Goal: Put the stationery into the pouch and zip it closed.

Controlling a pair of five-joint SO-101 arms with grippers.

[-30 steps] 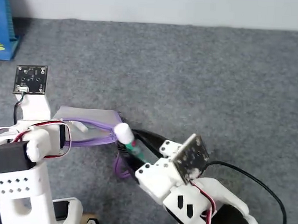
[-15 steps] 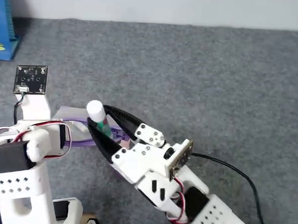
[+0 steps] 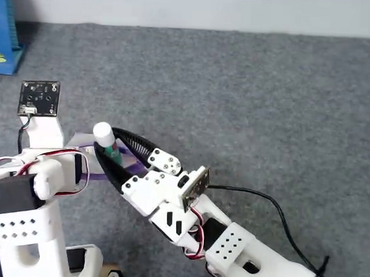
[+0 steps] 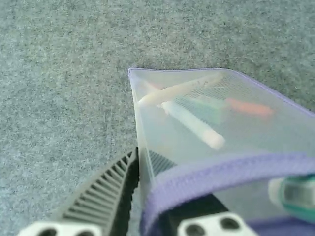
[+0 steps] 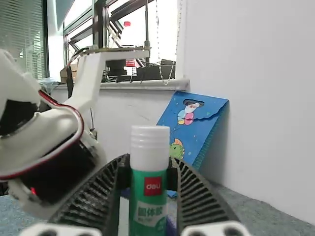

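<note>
A translucent pouch (image 4: 197,123) with a purple zipper band (image 4: 221,169) holds several pens, one white, one orange, one green. My left gripper (image 4: 147,196) is shut on the pouch's open edge and holds it up. In the high view the pouch (image 3: 79,138) sits beside the left arm (image 3: 40,168). My right gripper (image 3: 107,140) is shut on a green glue stick (image 3: 113,151) with a white cap, held upright right at the pouch's purple mouth. The right wrist view shows the glue stick (image 5: 149,187) clamped between the black fingers (image 5: 98,196).
Grey carpet covers the table. A blue paper bag (image 3: 1,36) leans at the far left against the white wall, and also appears as the blue bag (image 5: 194,128). The right arm's black cable (image 3: 280,212) trails across the carpet on the right.
The right gripper has carried the glue stick leftward and slightly farther back, from beside the pouch's end to over its mouth. The left arm has kept still with the pouch.
</note>
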